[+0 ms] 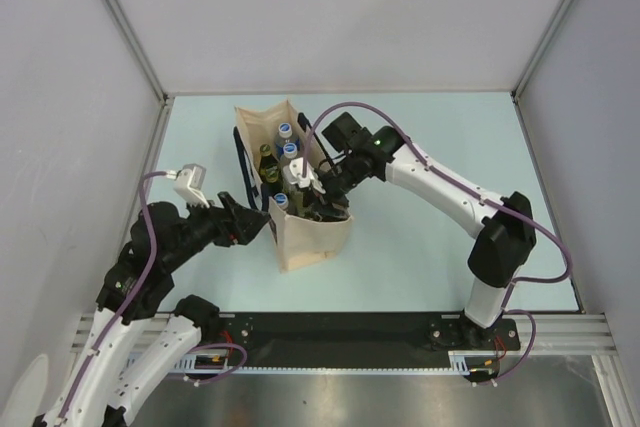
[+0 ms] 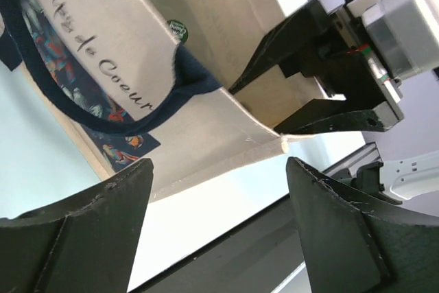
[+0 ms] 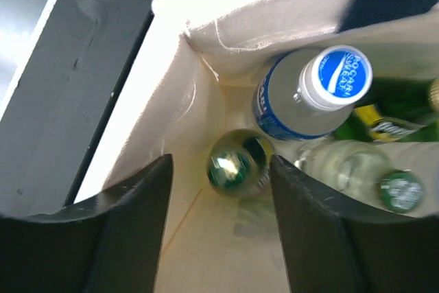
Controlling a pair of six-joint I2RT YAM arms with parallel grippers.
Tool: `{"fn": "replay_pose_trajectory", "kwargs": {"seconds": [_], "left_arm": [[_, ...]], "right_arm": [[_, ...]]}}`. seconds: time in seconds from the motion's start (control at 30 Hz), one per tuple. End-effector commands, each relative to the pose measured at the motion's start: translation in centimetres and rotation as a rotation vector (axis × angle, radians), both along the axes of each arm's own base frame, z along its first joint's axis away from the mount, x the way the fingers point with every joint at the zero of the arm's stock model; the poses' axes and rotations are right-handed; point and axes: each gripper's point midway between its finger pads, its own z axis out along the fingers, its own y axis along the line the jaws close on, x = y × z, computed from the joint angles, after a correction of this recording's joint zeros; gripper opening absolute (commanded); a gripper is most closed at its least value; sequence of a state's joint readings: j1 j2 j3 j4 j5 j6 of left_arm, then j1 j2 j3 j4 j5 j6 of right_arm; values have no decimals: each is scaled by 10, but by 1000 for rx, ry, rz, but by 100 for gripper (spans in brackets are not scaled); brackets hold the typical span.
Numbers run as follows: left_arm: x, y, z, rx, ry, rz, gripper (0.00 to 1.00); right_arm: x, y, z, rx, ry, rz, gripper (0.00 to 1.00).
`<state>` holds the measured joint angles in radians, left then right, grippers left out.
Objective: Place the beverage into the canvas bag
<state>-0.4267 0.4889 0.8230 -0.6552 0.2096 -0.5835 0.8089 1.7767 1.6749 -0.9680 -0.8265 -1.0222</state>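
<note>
Left gripper (image 1: pixel 258 222): fingers spread wide with nothing between them, just beside the bag's left wall.
Canvas bag (image 1: pixel 305 242): stands mid-table (image 1: pixel 430 247), upright with its mouth open upward. In the top view its long side runs far-left to near-right.
Navy handle (image 2: pixel 199 84): droops over the left wall.
Beverage (image 3: pixel 236 162): a green-topped bottle in the bag's near corner, upright, top up.
Crowding it: a blue-capped bottle (image 3: pixel 341 77) and a green-capped clear bottle (image 3: pixel 401 190), just beside.
Right gripper (image 3: pixel 221 162): over the bag's near end, fingers apart, straddling the beverage from above.
</note>
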Motion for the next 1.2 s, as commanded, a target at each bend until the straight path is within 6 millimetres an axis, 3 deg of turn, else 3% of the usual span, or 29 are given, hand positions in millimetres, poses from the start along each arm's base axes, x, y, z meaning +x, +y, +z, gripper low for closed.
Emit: {"fn": "replay_pose_trajectory", "kwargs": {"seconds": [0.0,0.2,0.3,0.33,0.4,0.43,0.47,0.53,0.57,0.6,0.7,0.83,0.9,0.97,1.0,1.03,1.1,1.17], "left_arm": [[0,5,27,-17,-70,21,84],[3,1,29,-13,-60,8,84],[4,3,32,-11,-69,15,84],[4,4,32,-7,-74,18,84],[4,6,33,-4,-79,29,85],[5,6,31,-1,-75,34,85],[5,8,31,0,-75,42,85],[8,10,31,1,-72,66,85],[8,12,32,-2,-77,75,84],[9,13,33,-2,-78,85,84],[12,18,36,-6,-83,122,85],[15,22,36,-12,-77,155,85],[15,22,36,-18,-74,158,85],[15,22,37,-24,-75,165,85],[15,22,36,-26,-70,167,85],[13,23,39,-33,-78,170,84],[13,24,39,-36,-80,176,85],[11,26,43,-43,-92,181,85]], "right_arm": [[-19,-5,67,114,-12,14,67],[-20,-5,125,226,-71,-24,72],[-8,-9,152,272,-39,-146,72],[10,-8,163,306,-70,-227,74],[21,-16,169,311,39,-402,79],[43,-20,172,335,37,-517,79],[47,-24,160,307,125,-604,78],[58,-34,156,312,155,-734,79],[58,-39,136,270,231,-800,79],[57,-43,136,279,233,-840,81],[52,-49,113,239,309,-937,83],[52,-49,89,193,419,-1023,79],[51,-44,86,188,464,-1036,74],[55,-38,83,183,490,-1039,57],[52,-34,84,182,512,-1020,47],[52,-30,87,185,524,-1004,21],[47,-24,97,199,548,-951,0],[47,-20,126,265,554,-912,0]]}}
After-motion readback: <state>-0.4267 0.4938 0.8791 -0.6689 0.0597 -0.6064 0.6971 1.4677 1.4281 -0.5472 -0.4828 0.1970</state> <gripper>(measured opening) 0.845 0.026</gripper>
